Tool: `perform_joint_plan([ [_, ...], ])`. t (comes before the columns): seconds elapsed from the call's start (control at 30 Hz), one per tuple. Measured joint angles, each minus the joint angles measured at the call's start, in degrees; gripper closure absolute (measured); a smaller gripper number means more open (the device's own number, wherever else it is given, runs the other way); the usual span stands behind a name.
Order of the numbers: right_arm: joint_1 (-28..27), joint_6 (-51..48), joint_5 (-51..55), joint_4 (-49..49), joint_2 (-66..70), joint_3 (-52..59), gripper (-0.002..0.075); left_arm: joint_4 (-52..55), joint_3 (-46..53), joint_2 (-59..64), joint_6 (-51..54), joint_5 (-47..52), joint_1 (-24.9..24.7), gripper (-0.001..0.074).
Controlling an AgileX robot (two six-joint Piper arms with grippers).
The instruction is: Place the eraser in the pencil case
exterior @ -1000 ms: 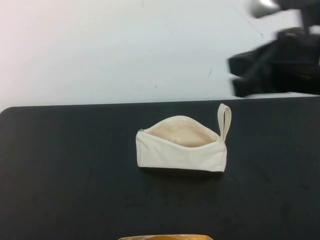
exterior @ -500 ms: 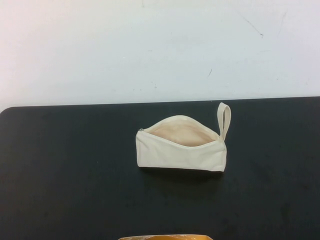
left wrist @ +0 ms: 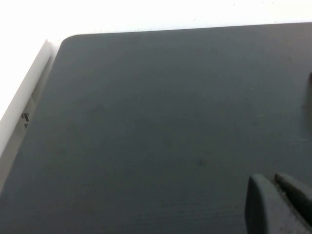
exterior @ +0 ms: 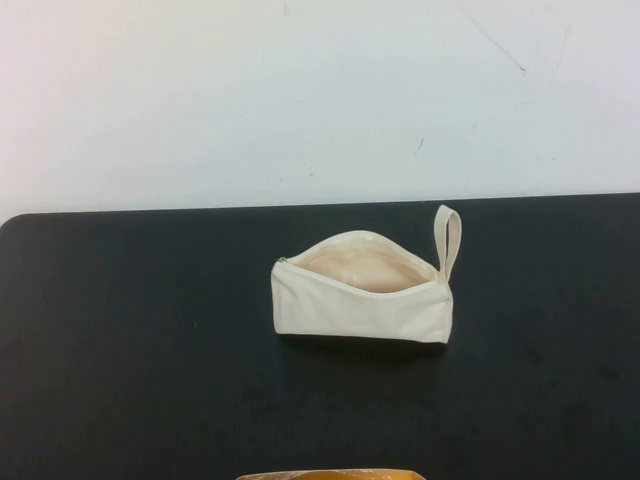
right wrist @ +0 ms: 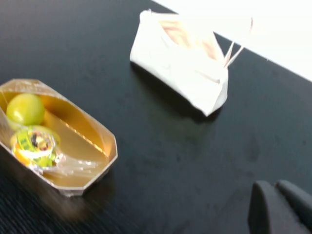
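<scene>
Pencil case [exterior: 362,290] sits unzipped mid-frame on the table [exterior: 120,340], loop upper right. Eraser not visible. Left gripper [left wrist: 280,204] and right gripper [right wrist: 280,207] hover over bare table, out of high view; finger state: both closed, empty.

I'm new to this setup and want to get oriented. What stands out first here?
The cream pencil case stands unzipped at the middle of the black table, peach lining showing. Nearer the robot sits a gold tray holding small yellow-green items. The left gripper and right gripper hang over bare table, away from the case.
</scene>
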Motion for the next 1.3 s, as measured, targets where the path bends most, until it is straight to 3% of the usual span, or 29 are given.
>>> perform_joint_plan([
  [0.4, -1.0, 7.0, -8.6, -6.5, -14.4, 15.2, 0.0727, 0.0, 0.0, 0.0, 0.0, 0.0, 0.0, 0.0737],
  [0.67, -15.1, 8.1, -10.4, -7.7, -16.8, 20.4, 0.0727, -0.1, 0.0, 0.0, 0.0, 0.1, 0.0, 0.0737],
  [0.83, -25.8, 7.3, -21.0, -4.8, -16.8, 26.4, 0.0727, -0.2, 0.0, 0.0, 0.0, 0.1, 0.0, 0.0737],
  [0.97, -28.3, 4.5, -30.3, -1.2, -16.8, 31.1, 0.0727, -0.2, 0.0, 0.0, 0.0, 0.1, 0.0, 0.0737],
  [1.3, -33.0, 6.3, -24.9, -0.1, -16.8, 31.6, 0.0727, -0.2, 0.0, 0.0, 0.0, 0.1, 0.0, 0.0737],
])
